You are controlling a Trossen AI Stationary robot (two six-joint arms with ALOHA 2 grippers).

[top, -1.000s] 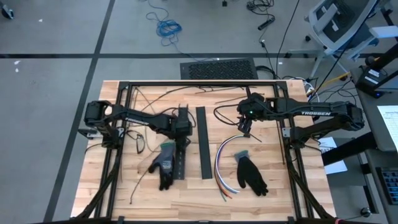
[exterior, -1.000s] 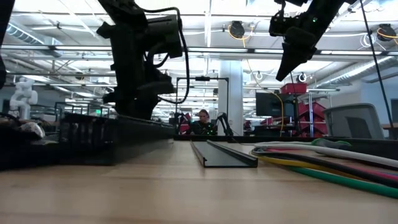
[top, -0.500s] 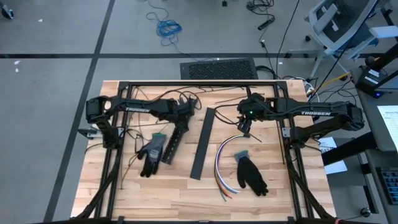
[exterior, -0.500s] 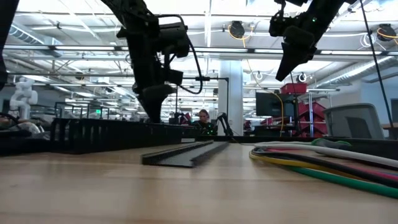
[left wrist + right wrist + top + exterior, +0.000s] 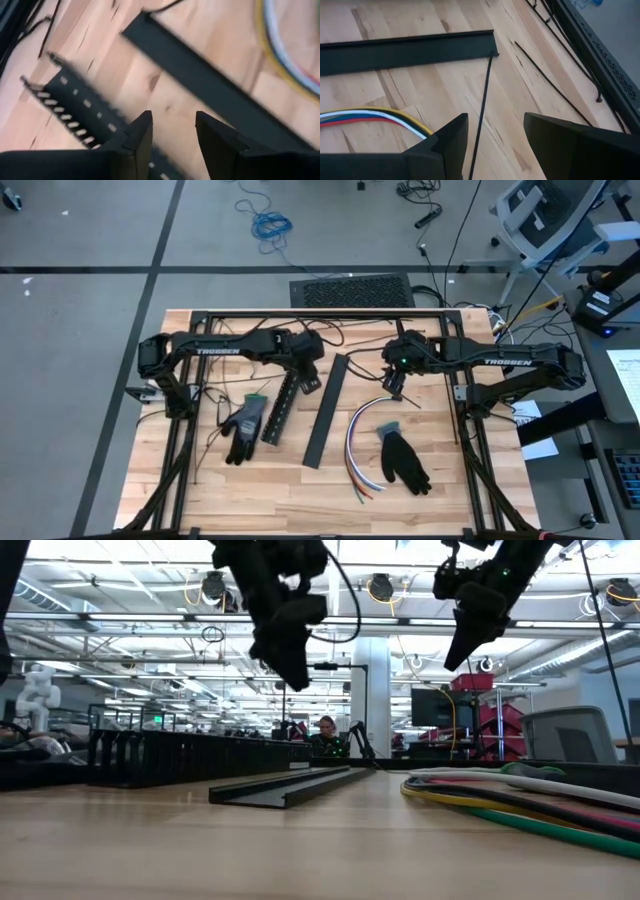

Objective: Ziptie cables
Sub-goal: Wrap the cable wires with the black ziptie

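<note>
The cables (image 5: 352,442), a curved bundle of white, blue, yellow and red wires, lie on the wooden table right of centre; they also show in the low view (image 5: 520,795) and the right wrist view (image 5: 370,117). A black slotted strip (image 5: 279,410) and a flat black strip (image 5: 327,410) lie slanted beside each other, left of the cables. My left gripper (image 5: 312,380) hangs open in the air over the gap between the two strips' far ends (image 5: 172,117). My right gripper (image 5: 393,392) hangs open above the cables' far end (image 5: 495,120). A thin black ziptie lies on the wood by the flat strip's far end.
A dark glove (image 5: 243,427) lies against the slotted strip's left side, and another (image 5: 403,460) lies right of the cables. Thin black strands (image 5: 482,100) run over the wood. Black frame rails (image 5: 320,314) border the table. A person (image 5: 325,733) sits far behind.
My left gripper has risen from the slotted strip's far end and moved toward the table's right edge, rolling as it went. The slotted strip has swung slantwise, its near end going left with the glove. The flat strip has turned too, its far end going right.
</note>
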